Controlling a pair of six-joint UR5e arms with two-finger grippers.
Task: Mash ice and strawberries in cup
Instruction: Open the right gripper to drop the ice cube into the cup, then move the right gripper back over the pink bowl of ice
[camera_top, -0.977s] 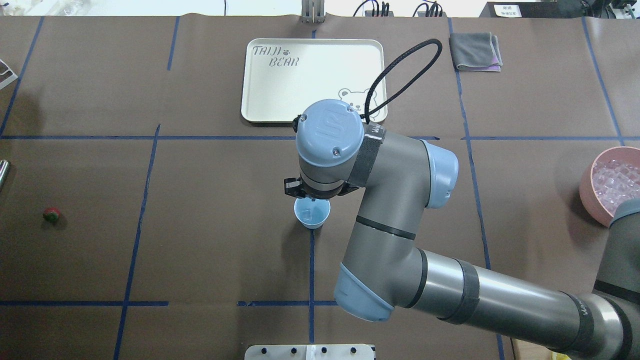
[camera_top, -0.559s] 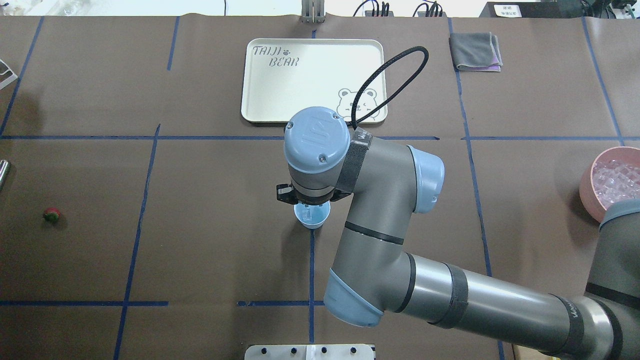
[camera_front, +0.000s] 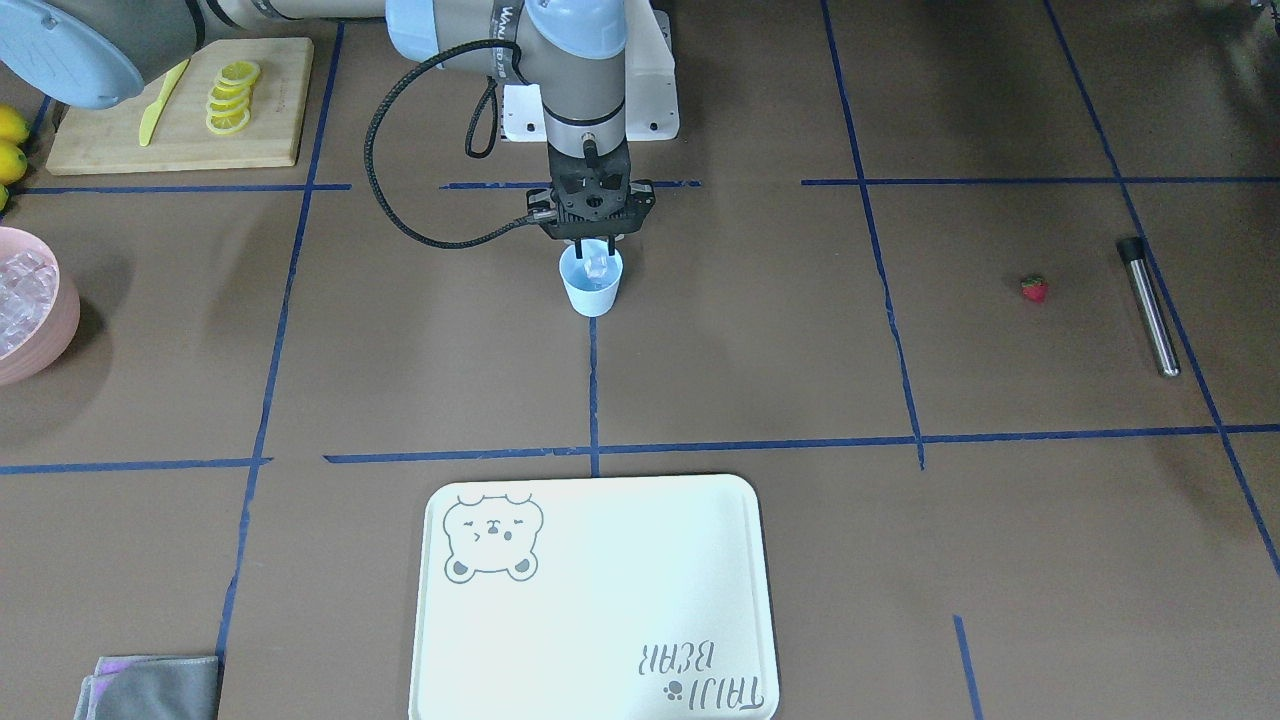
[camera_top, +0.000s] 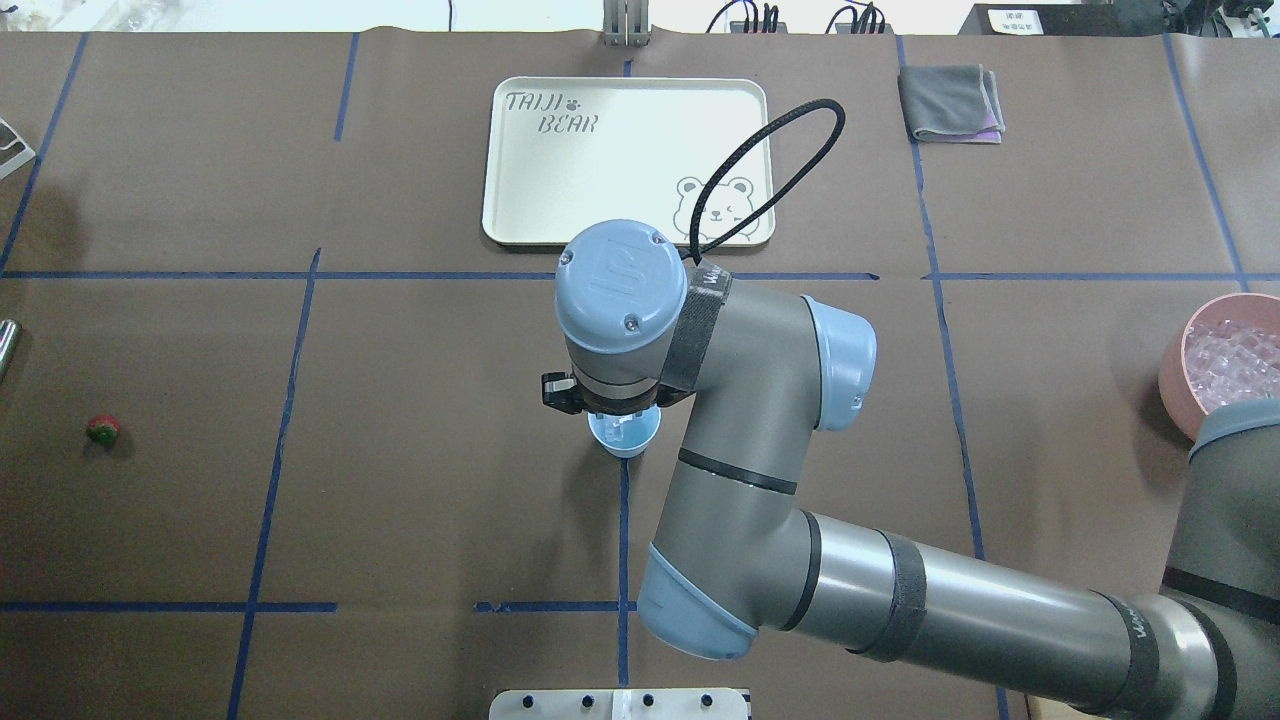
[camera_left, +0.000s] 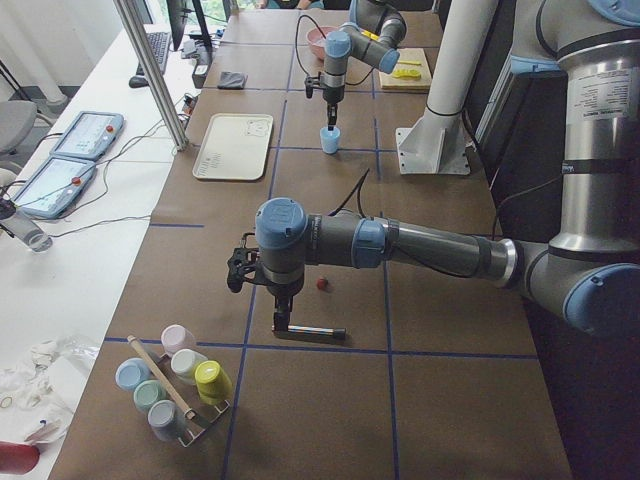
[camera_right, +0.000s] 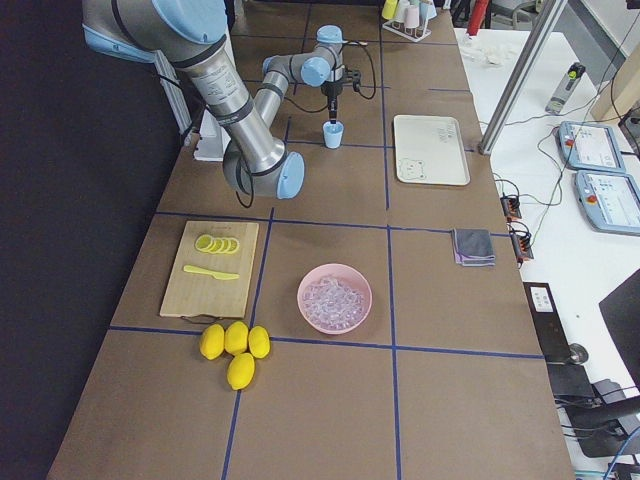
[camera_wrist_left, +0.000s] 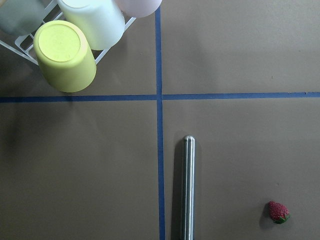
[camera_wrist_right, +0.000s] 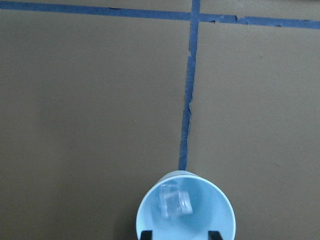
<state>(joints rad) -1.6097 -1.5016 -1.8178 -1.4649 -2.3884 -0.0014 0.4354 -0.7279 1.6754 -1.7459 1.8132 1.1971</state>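
Note:
The pale blue cup (camera_front: 592, 288) stands on the brown mat at the table's middle, also in the overhead view (camera_top: 628, 438). One clear ice cube (camera_wrist_right: 174, 201) lies inside it. My right gripper (camera_front: 592, 246) hangs straight over the cup's mouth, open and empty, its fingertips (camera_wrist_right: 146, 234) at the cup's rim. The strawberry (camera_front: 1034, 290) lies on the mat far off on my left side, also in the left wrist view (camera_wrist_left: 278, 212). My left gripper (camera_left: 283, 318) shows only in the exterior left view, above a metal rod; I cannot tell whether it is open or shut.
A metal rod (camera_wrist_left: 187, 187) lies beside the strawberry. A rack of upturned cups (camera_wrist_left: 65, 55) stands past it. A pink bowl of ice (camera_top: 1175, 375) sits at the right. A cream tray (camera_top: 628, 160), grey cloth (camera_top: 950, 102), and cutting board with lemon slices (camera_front: 180, 100) are around.
My right wrist has shifted left and a little toward the robot's side above the cup. The cup has stayed in place, and my right gripper has just let the ice cube go into it.

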